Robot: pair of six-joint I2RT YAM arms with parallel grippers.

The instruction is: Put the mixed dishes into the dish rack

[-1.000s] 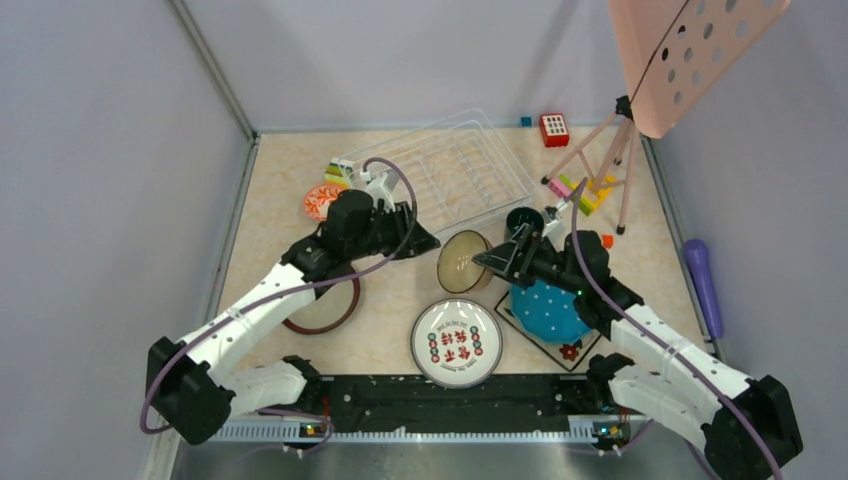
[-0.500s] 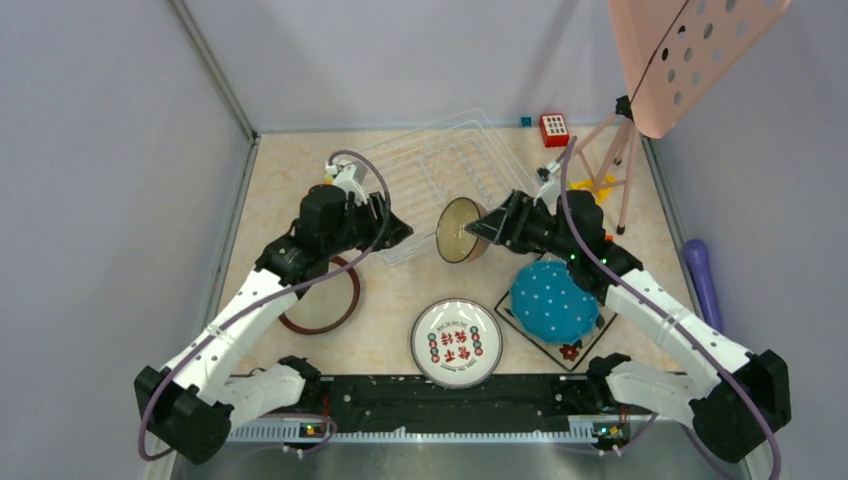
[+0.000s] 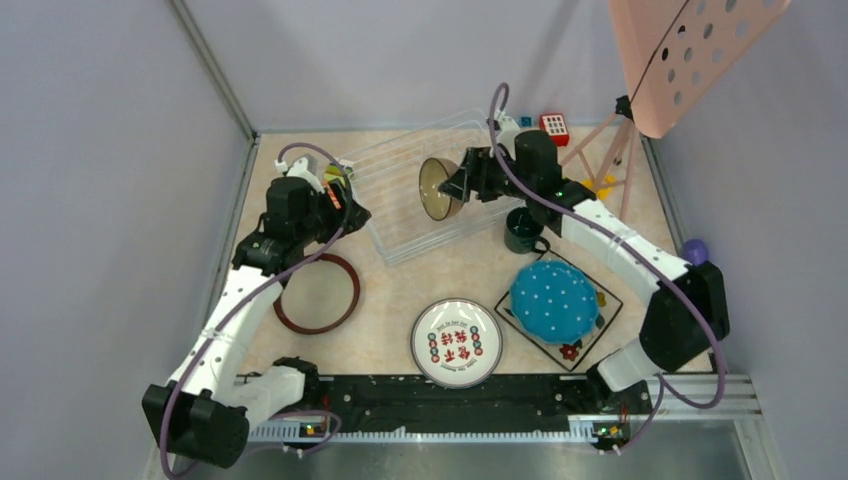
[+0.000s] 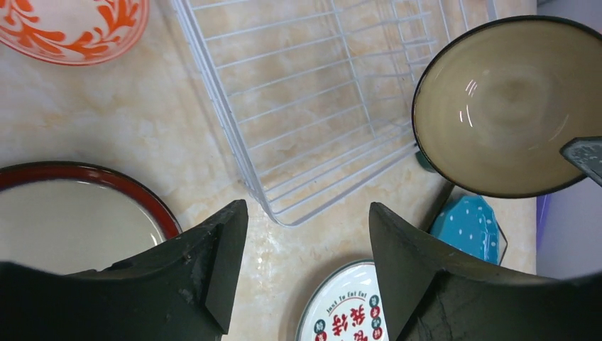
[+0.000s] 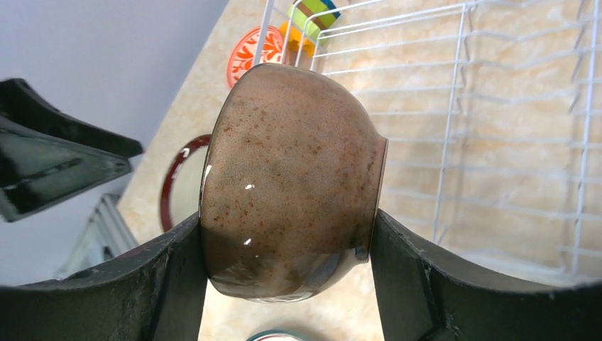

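Note:
My right gripper (image 3: 455,185) (image 5: 286,220) is shut on the brown bowl (image 3: 437,188) (image 5: 291,177) (image 4: 500,114). It holds the bowl on its side above the white wire dish rack (image 3: 400,215) (image 4: 319,106) (image 5: 497,142). My left gripper (image 3: 345,205) (image 4: 305,270) hangs open and empty just left of the rack. On the table lie the red-rimmed plate (image 3: 318,293) (image 4: 85,213), the white plate with red characters (image 3: 457,343) (image 4: 348,312), the dark green mug (image 3: 522,230), and the blue dotted plate (image 3: 553,300) resting on the black square plate (image 3: 572,350). The orange patterned bowl (image 4: 71,28) (image 5: 252,50) sits left of the rack.
A red keypad toy (image 3: 554,128) and coloured blocks (image 5: 312,14) lie near the back wall. A pink stand on thin legs (image 3: 615,150) rises at the back right. A purple object (image 3: 693,250) sits by the right wall. Grey walls close in both sides.
My right gripper has carried the brown bowl up and back from the table's middle to over the rack. My left gripper has opened and drawn back left from the rack's near edge.

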